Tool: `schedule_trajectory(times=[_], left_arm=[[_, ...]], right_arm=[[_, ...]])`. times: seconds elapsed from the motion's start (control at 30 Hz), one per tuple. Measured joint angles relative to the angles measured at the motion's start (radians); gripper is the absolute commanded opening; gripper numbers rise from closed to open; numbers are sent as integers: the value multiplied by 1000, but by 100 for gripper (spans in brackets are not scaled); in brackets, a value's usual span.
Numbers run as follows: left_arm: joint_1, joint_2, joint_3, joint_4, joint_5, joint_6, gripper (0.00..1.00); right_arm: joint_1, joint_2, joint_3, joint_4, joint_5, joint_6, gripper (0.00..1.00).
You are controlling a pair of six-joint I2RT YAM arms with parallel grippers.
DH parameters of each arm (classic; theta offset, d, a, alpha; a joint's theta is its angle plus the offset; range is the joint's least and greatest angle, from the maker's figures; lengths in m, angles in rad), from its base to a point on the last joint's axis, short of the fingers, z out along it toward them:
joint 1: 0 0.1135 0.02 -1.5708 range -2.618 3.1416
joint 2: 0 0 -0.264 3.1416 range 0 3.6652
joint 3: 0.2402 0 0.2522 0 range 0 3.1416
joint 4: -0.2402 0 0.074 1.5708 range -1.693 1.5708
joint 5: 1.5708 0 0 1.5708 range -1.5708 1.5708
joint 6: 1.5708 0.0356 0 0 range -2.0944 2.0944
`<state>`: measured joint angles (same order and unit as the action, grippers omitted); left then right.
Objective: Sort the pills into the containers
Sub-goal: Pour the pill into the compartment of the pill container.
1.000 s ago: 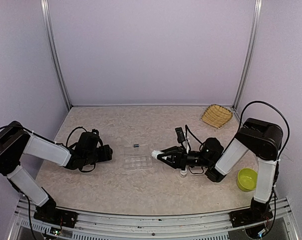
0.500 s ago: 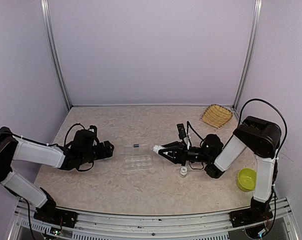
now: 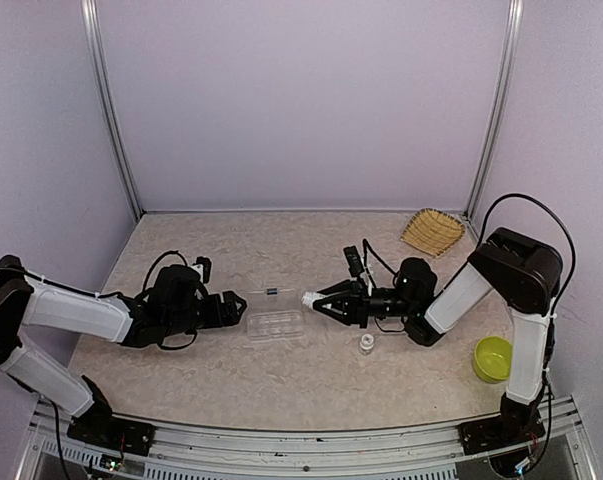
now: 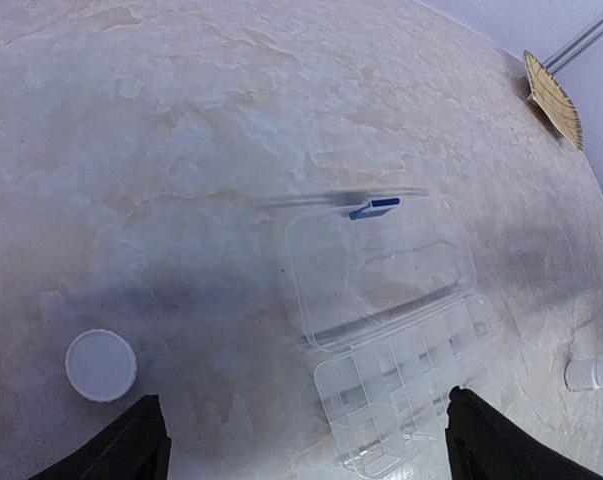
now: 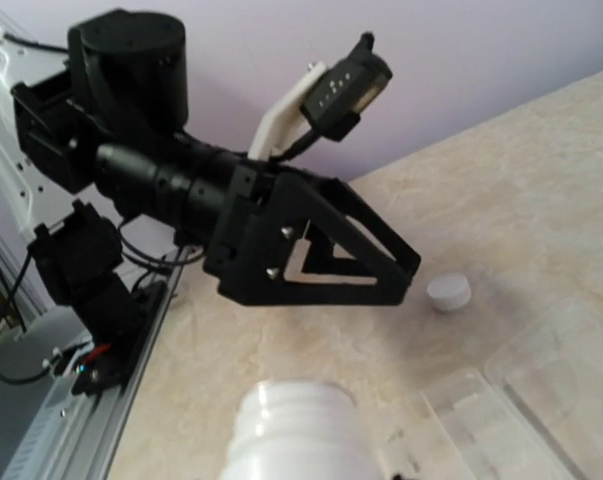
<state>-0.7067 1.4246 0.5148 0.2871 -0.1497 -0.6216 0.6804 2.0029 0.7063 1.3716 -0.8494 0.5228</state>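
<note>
Top external view: my left claw (image 3: 239, 308) lies low over the worktop (image 3: 231, 375), just beside one end of the container (image 3: 277, 325), with its tips pointing at it. My right claw (image 3: 317, 300) comes in from the opposite end, near the container's far corner. It is clenched on a white bottle (image 3: 307, 297), whose end sticks out toward the container. The bottle is held up clear of the container, and they do not touch.

In the left wrist view my left claw is released, its fingers (image 4: 131, 445) spread wide at the bottom edge and nothing held between them. The container's compartmented base sits ahead of the gap and reaches toward the finger on the right of this view; I cannot tell whether that finger touches it. The clear lid (image 4: 381, 265) lies open and flat beyond the base, with a blue latch (image 4: 374, 208) on its far edge. A white cap (image 4: 100, 365) rests on the worktop well apart from the container, on the left of this view. A small white piece (image 4: 591, 373) stands off the container's other side.

In the right wrist view the bottle's ribbed end is held high over the worktop, to the left of the container.

The pills are too small for me to make out in any compartment.

A straw basket (image 3: 432, 231) and a lime-green bowl (image 3: 493, 358) sit well apart from the container, on the right claw's side.
</note>
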Motion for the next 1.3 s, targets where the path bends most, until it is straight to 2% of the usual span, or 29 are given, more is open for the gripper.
schedule_trajectory(times=[0.37, 1.3], left_arm=[[-26, 27, 0, 21, 38, -10, 94], [-36, 27, 0, 27, 46, -23, 95]], right_arm=[[-10, 27, 23, -90, -30, -71, 14], [-28, 155, 72, -88, -63, -73, 15]])
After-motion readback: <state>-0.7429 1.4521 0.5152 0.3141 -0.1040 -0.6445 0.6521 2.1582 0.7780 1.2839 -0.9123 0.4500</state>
